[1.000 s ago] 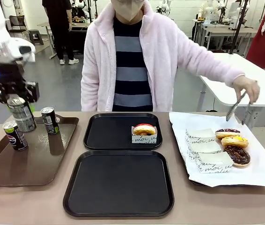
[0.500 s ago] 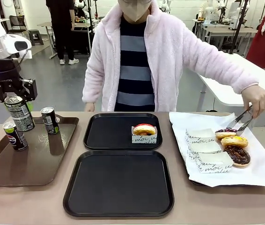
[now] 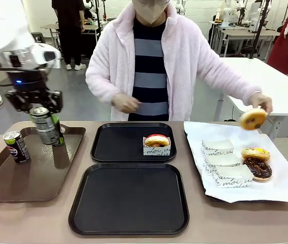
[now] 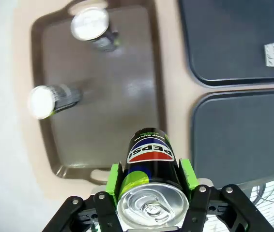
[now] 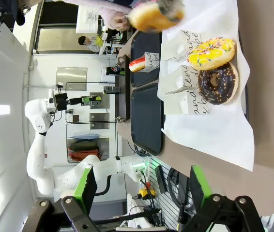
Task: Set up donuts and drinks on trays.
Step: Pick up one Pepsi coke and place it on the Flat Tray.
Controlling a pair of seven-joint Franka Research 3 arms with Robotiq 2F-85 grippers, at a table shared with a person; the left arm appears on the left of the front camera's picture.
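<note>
**A:** What has the left gripper (image 3: 42, 109) got?

**B:** Its green pads are clamped on both sides of a can (image 3: 45, 128), near the silver top. In the wrist view the gripper (image 4: 149, 176) grips the can (image 4: 149, 162) with the label facing the camera.

**A:** And where is that can?

**B:** It is held up, slightly tilted, over the right end of the brown tray (image 3: 27, 178). A second can (image 3: 58, 134) stands just behind it on the tray, and a third can (image 3: 17, 146) stands toward the tray's left end.

**A:** The right gripper?

**B:** The right gripper (image 5: 142, 188) has its jaws spread wide with nothing between the pads. It sits back from the lined tray (image 5: 209, 130).

**A:** What about the black trays?

**B:** The far tray (image 3: 118, 147) has a sleeved donut (image 3: 156, 143) at its right side. The near tray (image 3: 128, 201) is bare.

**A:** And the person?

**B:** One hand (image 3: 262, 100) is raised over the lined tray (image 3: 286, 188), with a lifted donut (image 3: 252, 118) just below it. I cannot tell what grips the donut. On the paper lie a yellow donut (image 3: 255, 152), a chocolate donut (image 3: 258, 168) touching it, and flat paper sleeves (image 3: 220, 160) to their left.
</note>
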